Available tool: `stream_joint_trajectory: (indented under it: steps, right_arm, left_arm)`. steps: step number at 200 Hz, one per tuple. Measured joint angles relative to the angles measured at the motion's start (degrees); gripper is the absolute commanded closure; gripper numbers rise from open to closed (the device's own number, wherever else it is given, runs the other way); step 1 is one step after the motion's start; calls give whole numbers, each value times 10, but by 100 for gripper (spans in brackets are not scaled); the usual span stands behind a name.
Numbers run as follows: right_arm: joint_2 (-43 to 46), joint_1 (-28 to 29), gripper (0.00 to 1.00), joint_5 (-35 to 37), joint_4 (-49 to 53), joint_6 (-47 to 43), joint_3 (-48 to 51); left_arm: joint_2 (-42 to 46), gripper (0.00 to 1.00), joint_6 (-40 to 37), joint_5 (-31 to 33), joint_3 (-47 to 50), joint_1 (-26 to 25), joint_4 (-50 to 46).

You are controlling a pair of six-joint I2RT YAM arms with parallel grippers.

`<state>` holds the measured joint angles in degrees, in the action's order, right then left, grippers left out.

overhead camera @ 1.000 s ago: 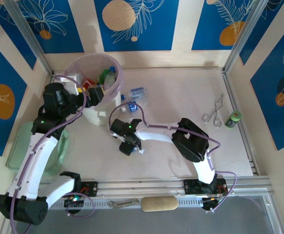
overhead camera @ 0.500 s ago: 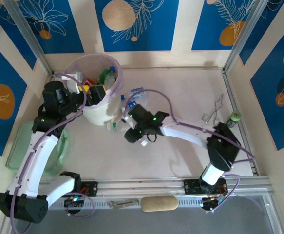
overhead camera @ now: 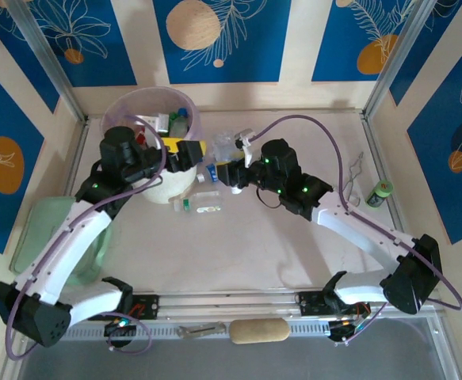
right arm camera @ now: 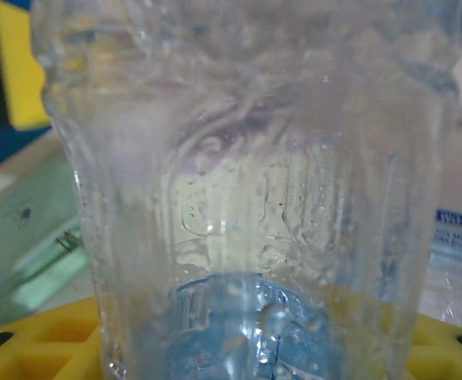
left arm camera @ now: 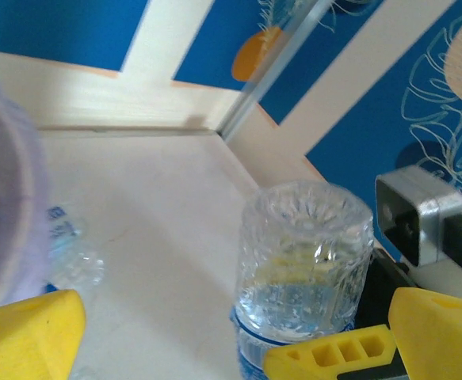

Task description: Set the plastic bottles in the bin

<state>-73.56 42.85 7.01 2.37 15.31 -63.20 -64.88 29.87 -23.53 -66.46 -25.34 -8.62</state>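
Note:
My right gripper (overhead camera: 232, 168) is shut on a clear plastic bottle (overhead camera: 227, 146) with a blue label, lifted just right of the bin (overhead camera: 120, 107). This bottle (right arm camera: 246, 198) stands right before the right wrist camera, yellow fingers (right arm camera: 48, 340) at its sides. My left gripper (overhead camera: 189, 152) is open beside the bin's right wall. In the left wrist view the held bottle (left arm camera: 306, 261) shows bottom-up ahead of the left gripper (left arm camera: 234, 340). Several bottles lie inside the bin's lilac liner (left arm camera: 1, 214). Two more bottles (overhead camera: 207, 210) (overhead camera: 209, 170) lie on the table below the grippers.
A pale green tray (overhead camera: 36, 229) lies at the left edge under the left arm. Metal forceps (overhead camera: 349, 186) and a short dark cylinder with a green top (overhead camera: 379, 192) rest at the right. A tan roll (overhead camera: 258, 331) lies on the front rail.
The right gripper closed on a bottle and swung it up from mid-table to beside the bin. The left gripper moved right, off the bin's rim, toward it.

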Motion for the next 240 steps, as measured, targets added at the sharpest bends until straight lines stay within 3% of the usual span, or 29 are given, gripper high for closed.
stream_joint_trajectory:
  steps: [46, 138, 180, 206, 240]
  right_arm:
    - [0, 14, 46, 4, -45, -3, 4]
    - [-15, 47, 46, 19, -62, -38, 2]
    - [-16, 45, 46, 19, -66, -40, -1]
    - [-17, 45, 45, 15, -67, -39, -1]
    - [-28, 41, 33, 13, -69, -37, -4]
  left_arm:
    - [-32, 3, 18, 11, -1, -34, 34]
    - [-68, 5, 36, 6, -20, -56, 75]
    - [-74, 16, 42, -5, -26, -58, 82]
    - [-74, 29, 43, -15, -27, -60, 87]
    - [-77, 45, 35, -14, -28, -59, 88]
